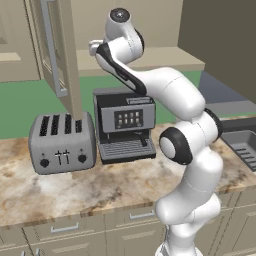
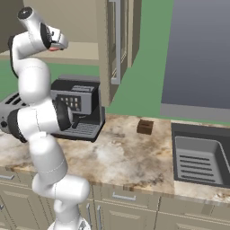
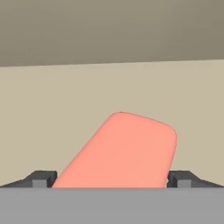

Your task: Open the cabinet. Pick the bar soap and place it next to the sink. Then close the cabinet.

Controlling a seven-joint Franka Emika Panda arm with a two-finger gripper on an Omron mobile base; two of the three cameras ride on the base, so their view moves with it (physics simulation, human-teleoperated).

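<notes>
one bar soap, salmon pink with rounded corners, lies flat on the beige shelf inside the cabinet. two cabinet doors stand swung open, one on each side of the shelf, their long silver bar handles facing out; in the right base view the right-hand door shows above the counter. on the counter there are one silver toaster with four slots, one coffee machine just beside it, one small dark brown block and one dark grey sink with a ribbed bottom, set well apart from the toaster.

in the hand view the soap's long axis runs diagonally, from lower left up to upper right, its far short end towards the back of the shelf and its near end reaching down between the fingers.

the tool is up at the shelf, at the end of the raised white arm. its jaws are spread wide, released, with one dark fingertip on each side of the soap's near end. the soap sits between them; whether either tip touches it cannot be told, and nothing is gripped.
</notes>
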